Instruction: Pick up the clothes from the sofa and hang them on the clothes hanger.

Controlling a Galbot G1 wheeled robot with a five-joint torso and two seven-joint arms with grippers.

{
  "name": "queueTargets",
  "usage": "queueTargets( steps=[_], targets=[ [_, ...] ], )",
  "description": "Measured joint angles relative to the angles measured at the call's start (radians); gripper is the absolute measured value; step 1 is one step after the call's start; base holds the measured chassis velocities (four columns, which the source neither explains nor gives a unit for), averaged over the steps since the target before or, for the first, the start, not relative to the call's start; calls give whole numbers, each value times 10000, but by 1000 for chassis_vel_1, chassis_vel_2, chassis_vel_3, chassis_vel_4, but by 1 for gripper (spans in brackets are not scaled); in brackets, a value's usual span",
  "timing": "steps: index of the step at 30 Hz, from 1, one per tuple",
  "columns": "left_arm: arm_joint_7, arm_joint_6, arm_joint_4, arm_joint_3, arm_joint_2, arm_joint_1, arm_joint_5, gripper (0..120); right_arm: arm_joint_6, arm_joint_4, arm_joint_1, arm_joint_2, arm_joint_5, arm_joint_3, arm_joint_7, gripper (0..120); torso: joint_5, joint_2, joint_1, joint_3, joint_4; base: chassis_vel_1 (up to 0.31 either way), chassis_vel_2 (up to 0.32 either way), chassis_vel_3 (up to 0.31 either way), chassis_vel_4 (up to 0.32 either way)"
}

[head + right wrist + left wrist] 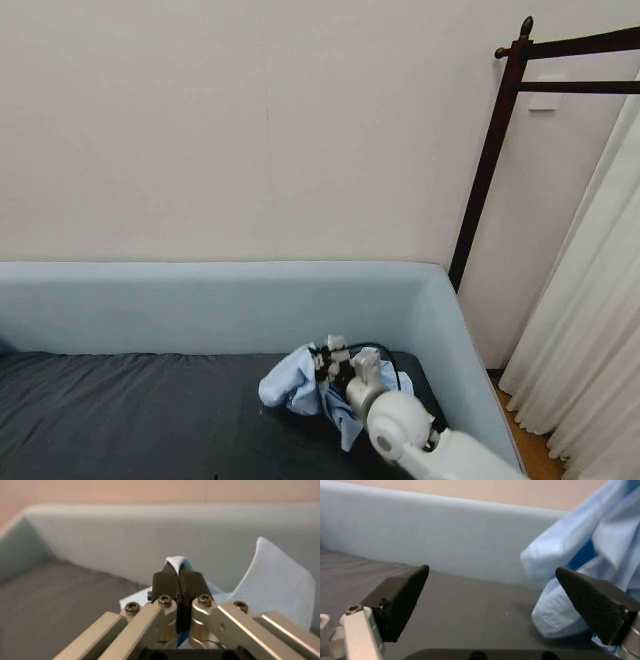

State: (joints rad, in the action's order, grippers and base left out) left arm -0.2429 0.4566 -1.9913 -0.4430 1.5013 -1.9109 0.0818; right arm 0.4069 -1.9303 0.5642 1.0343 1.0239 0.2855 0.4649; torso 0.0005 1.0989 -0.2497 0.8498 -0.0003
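My right gripper (pixel 327 357) is clamped on a fold of the light blue garment (pixel 288 386); in the right wrist view the two black fingers (pixel 167 583) meet with a pale tuft of cloth pinched between them. The garment is bunched low over the dark seat (pixel 120 420) at the right end of the sofa (pixel 200 290), and I cannot tell whether its lower edge is clear of the cushion. My left gripper (pixel 491 570) waits just beside the cloth, jaws wide apart and holding nothing. The clothes hanger (pixel 490 150) stands beyond the sofa's right end, up and to the right of the garment, so I judge my right arm the nearer one for the carry.
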Motion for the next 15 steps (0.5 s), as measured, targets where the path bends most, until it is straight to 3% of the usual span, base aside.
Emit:
queueTargets(
  steps=[3,6,15],
  targets=[
    [10,0,-79,19,-70,-6,-12,100,205,-809,-562,-126,1261,-231,726,0,1,0,0,0,0,0,0,0,0],
    [18,-14,-218,-6,-214,-23,-7,100,266,-1809,-1625,-116,3306,-655,2283,0,0,0,0,0,2,0,0,0,0],
    [77,-39,-323,-22,-345,-102,-1,100,-160,-2569,-2930,51,5351,-872,5005,0,0,0,0,0,-2,0,0,0,0]
  ],
)
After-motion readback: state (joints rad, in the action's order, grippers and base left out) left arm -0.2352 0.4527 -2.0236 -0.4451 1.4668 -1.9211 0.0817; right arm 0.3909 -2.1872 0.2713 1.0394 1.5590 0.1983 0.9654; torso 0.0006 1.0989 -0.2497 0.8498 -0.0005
